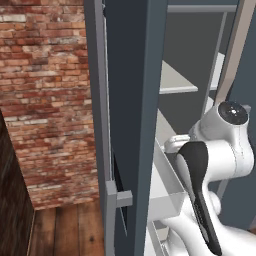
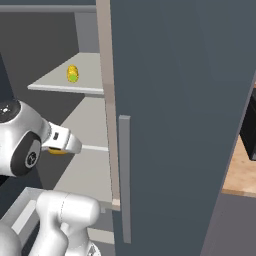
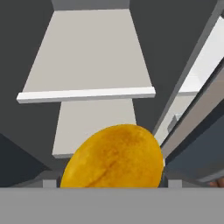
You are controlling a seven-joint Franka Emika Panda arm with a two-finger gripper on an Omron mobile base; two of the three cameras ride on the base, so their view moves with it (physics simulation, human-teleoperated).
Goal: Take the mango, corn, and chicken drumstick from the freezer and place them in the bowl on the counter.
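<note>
Yellow-orange, smooth rounded mango (image 3: 114, 157) sits between the gripper's (image 2: 58, 148) wide jaws, apparently gripped, inside the slate-grey freezer (image 2: 175, 100). Bright yellow corn cob (image 2: 73, 73) waits on the far shelf; nothing looks delivered yet.

I count one smooth yellow-orange mango (image 3: 114, 156) and one yellow green-tipped corn cob (image 2: 73, 73), both inside one slate-grey freezer (image 2: 175, 100).

You have a yellow-orange, faintly mottled mango (image 3: 114, 156) right at the tool. Beyond the tool, a bright yellow corn (image 2: 73, 73) with a green end sits on a light grey shelf (image 2: 87, 75). The freezer (image 2: 180, 115) is slate-grey. The wall (image 1: 47, 100) shows red-brown brick.
</note>
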